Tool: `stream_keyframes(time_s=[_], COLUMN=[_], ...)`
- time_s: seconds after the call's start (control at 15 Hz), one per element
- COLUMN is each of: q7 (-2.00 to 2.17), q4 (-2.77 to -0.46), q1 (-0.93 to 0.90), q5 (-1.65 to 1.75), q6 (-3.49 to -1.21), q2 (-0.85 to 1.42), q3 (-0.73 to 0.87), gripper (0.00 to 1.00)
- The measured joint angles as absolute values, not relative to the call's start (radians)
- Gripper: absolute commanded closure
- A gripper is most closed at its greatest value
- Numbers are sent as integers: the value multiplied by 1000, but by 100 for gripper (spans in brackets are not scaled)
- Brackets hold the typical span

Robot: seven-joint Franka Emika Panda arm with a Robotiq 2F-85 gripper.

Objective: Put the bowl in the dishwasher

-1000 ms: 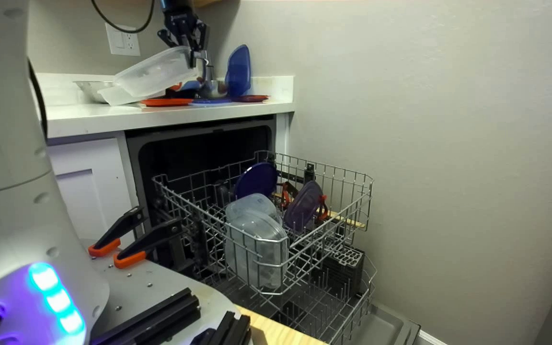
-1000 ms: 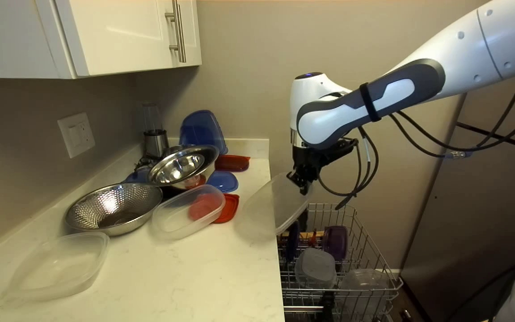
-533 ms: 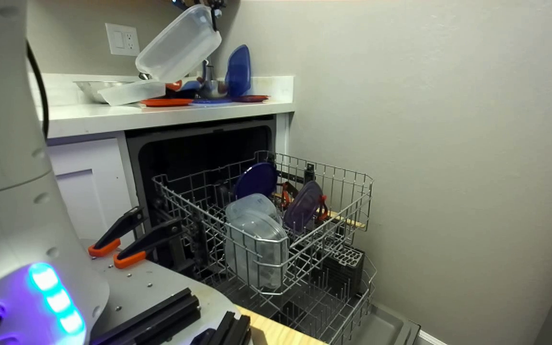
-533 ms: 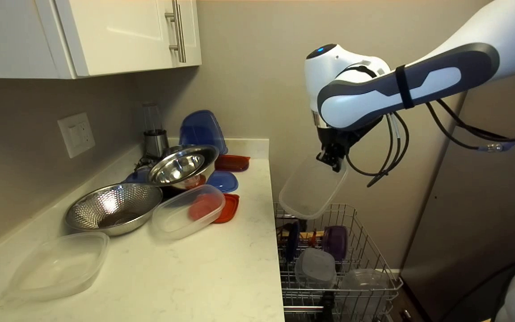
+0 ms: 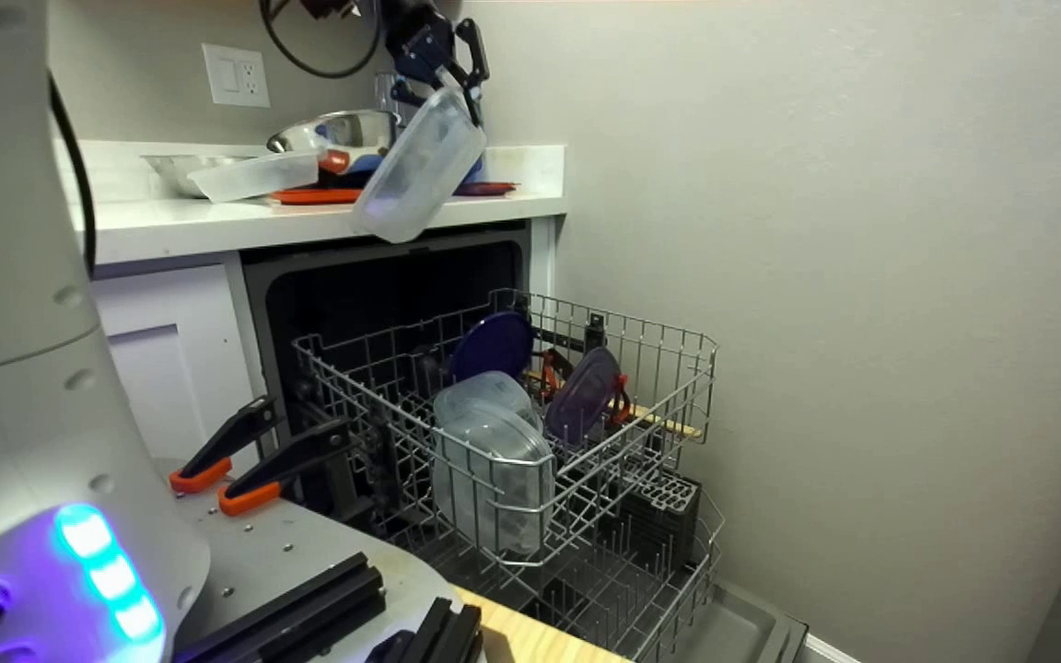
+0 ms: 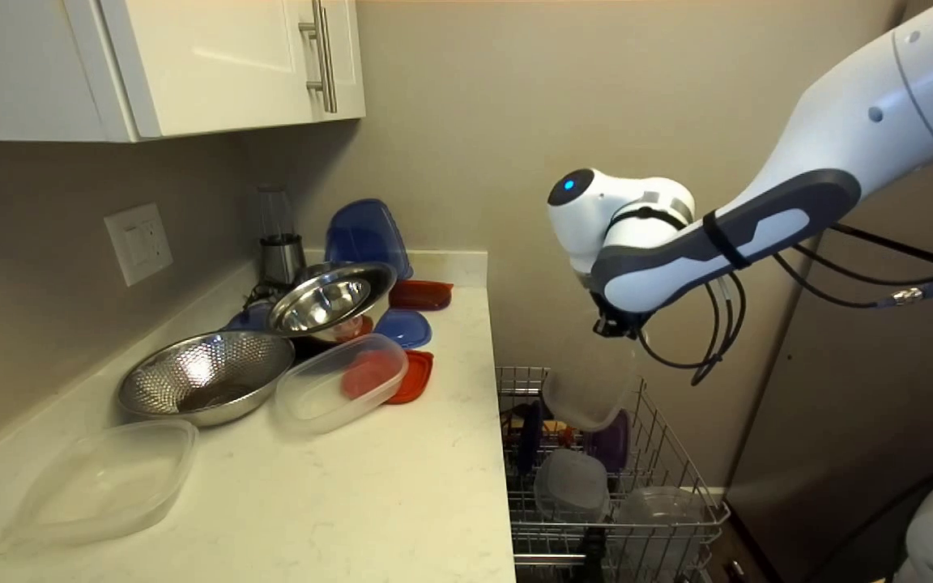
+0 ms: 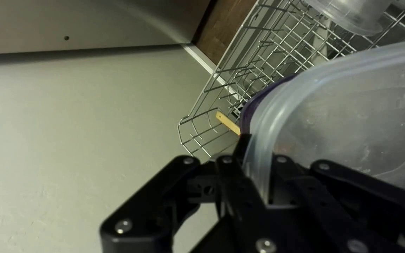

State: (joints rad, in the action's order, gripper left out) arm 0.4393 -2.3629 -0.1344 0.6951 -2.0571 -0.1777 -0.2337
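Lower and farther right in both exterior views than half a second ago, the bowl [image 5: 422, 170] hangs tilted beyond the edge of the table [image 6: 402, 502]. The tool [image 7: 259, 154] pinches the bowl's rim, one finger on each side. Picking up looks done and carrying nearly so: the bowl seems to be above, and apart from, the far part of the rack [image 5: 517, 463], which stands pulled out from the dishwasher [image 5: 355, 295]. Left to do, I judge: lower it in beside the clear containers [image 5: 494, 433], then let go.
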Motion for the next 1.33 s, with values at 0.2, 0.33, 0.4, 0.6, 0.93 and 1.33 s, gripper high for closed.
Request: stream_keyframes(time_s=[0.2,0.33,0.4,0.6,0.93,1.33], q7=[623,741,786,885,1038,1206], q4=[-2411,-2423,-2423,-2422,-2422,-2393], q1=[-122,-122,-123,-125,-144,-201], q5=[885,999,1038,1111,1236,1407], q6=[-2174,-2209,-2212,-2219,-2248,-2242], q2=[-87,-35,-12,42,109,218], q3=[-228,-222,-219,-207,-194,-196], gripper=[96,96,96,96,96,96])
